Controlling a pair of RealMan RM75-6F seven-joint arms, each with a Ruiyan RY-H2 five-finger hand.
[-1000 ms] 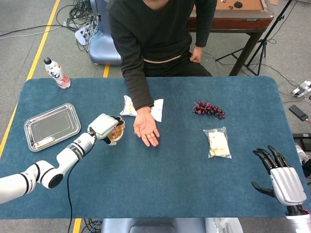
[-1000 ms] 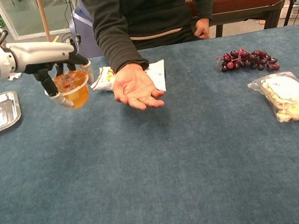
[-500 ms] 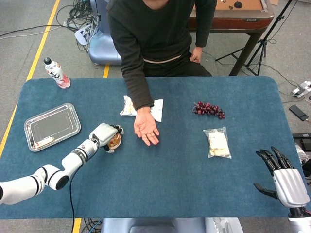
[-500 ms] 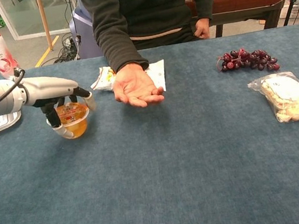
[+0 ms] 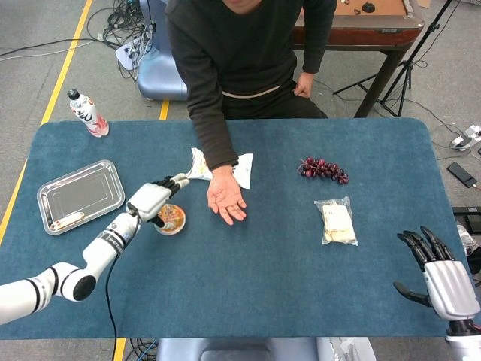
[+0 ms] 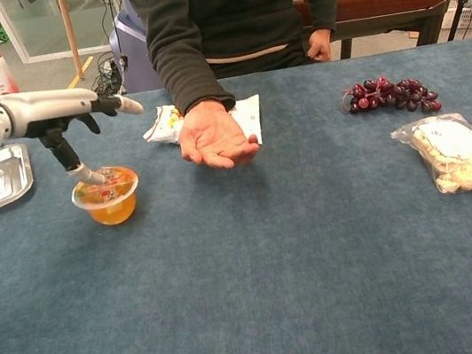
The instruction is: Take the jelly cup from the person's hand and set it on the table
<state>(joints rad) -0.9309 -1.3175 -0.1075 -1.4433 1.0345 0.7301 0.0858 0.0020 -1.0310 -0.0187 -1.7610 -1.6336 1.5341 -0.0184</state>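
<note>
1. Jelly cup [image 6: 107, 196] — one, standing upright on the surface [image 6: 263, 289] toward its left side, between the tray and the person's hand [image 6: 214, 137]. Looks set down; task reads as nearly done.
2. Handling, as a judgement: light, thin clear plastic with a foil lid, soft fill. The wall would dent under a hard squeeze, and it is smooth and likely slippery. Best hold is around the upper wall just under the rim, from above or the side.
3. Counts, largest first: one surface; one person, open palm up near the far-centre edge; one metal tray [image 5: 80, 194] by the left edge; one bottle [image 5: 88, 113] at the far-left corner.
4. One white snack packet [image 5: 242, 168] behind the person's hand; one clear bagged snack [image 5: 337, 221] on the right side; one bunch of grapes [image 5: 323, 168] toward the far right.
5. Left hand [image 5: 154, 198] — fingers apart, holding nothing; it hangs just above the cup, one fingertip at or near the lid, contact unclear.
6. Right hand [image 5: 438, 274] — fingers spread, empty, near the near-right corner, well apart from everything.
</note>
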